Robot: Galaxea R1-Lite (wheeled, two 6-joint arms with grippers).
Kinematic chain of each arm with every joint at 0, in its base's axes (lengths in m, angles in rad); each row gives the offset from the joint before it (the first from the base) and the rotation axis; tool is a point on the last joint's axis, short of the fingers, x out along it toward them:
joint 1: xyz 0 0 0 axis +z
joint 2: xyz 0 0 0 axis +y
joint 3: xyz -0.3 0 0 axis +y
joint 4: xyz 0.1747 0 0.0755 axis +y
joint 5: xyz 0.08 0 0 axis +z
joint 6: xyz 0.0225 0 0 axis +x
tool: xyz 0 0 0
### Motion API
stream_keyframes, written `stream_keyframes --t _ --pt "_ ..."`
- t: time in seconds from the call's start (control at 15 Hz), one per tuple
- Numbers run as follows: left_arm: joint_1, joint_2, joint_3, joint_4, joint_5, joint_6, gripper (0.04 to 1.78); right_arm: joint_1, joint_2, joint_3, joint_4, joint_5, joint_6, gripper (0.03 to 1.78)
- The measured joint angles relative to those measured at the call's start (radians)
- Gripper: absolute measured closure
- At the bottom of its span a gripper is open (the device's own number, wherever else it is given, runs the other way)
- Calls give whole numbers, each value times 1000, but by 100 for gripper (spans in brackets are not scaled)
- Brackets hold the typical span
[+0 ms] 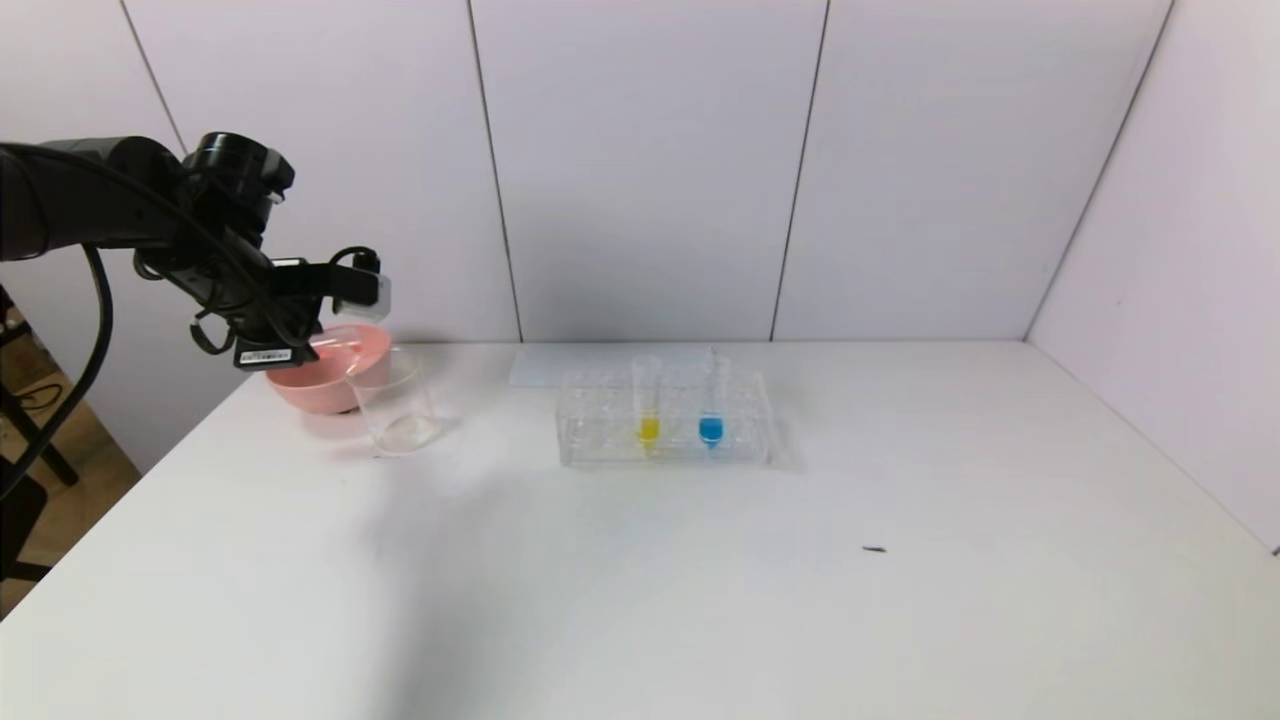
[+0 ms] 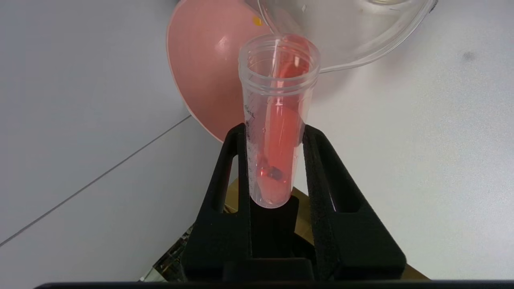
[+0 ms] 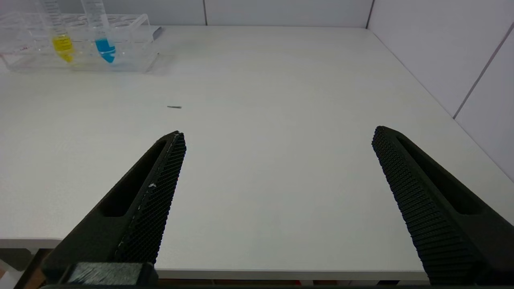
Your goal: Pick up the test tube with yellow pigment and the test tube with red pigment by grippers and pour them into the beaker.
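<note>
My left gripper (image 2: 274,128) is shut on the test tube with red pigment (image 2: 277,120), holding it near its round bottom. The tube is tilted, and its open mouth sits by the rim of the clear beaker (image 2: 353,32). Red liquid lies along the tube's inner wall. In the head view the left gripper (image 1: 300,335) hangs above the beaker (image 1: 400,405) at the table's far left. The test tube with yellow pigment (image 1: 648,405) stands upright in the clear rack (image 1: 600,445). My right gripper (image 3: 279,131) is open and empty over the table's front edge, out of the head view.
A pink bowl (image 1: 305,385) stands just behind the beaker, touching or nearly touching it. A blue-liquid tube (image 1: 711,410) stands in the rack beside the yellow one. A small dark speck (image 1: 874,549) lies on the white table. Walls close off the back and right.
</note>
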Motion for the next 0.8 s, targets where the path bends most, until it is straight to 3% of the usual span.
stream_keyframes --t 0.8 --pt "-10 0 -1 27 1 1 138 0 0 0 0 0 0 11"
